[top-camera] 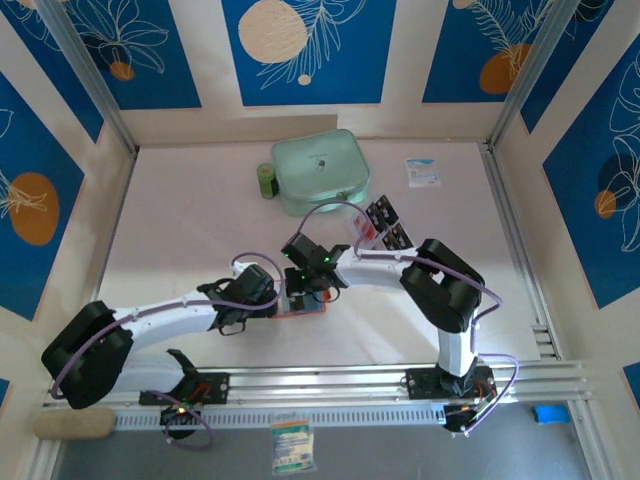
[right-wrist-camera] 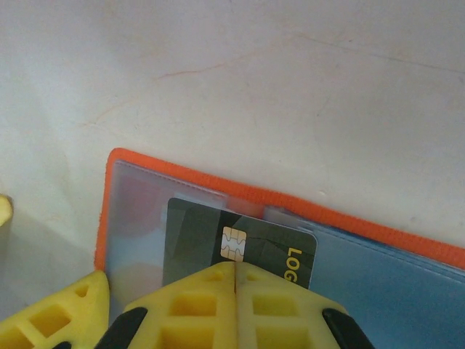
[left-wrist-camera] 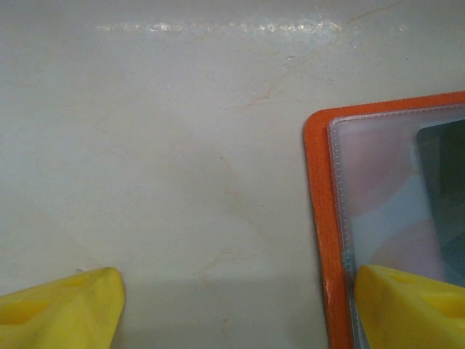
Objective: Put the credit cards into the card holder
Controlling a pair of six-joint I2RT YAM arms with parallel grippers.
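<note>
The orange card holder (right-wrist-camera: 182, 174) lies open on the table, clear pocket up. A black credit card (right-wrist-camera: 192, 240) with a gold chip lies across that pocket, and my right gripper (right-wrist-camera: 236, 267) is shut on its near edge. The card's left end looks hazy, as if under the clear film. My left gripper (left-wrist-camera: 236, 291) is open at the holder's left edge (left-wrist-camera: 323, 218); one yellow finger (left-wrist-camera: 407, 305) rests on the pocket, the other on bare table. The dark card (left-wrist-camera: 443, 196) shows through the film. From above, both grippers meet over the holder (top-camera: 305, 308). More credit cards (top-camera: 385, 225) stand behind.
A mint-green zip case (top-camera: 322, 170) sits at the back centre with a green cylinder (top-camera: 266, 180) at its left. A white-and-blue packet (top-camera: 423, 172) lies at the back right. The spare cards stand in a clear rack behind the right forearm.
</note>
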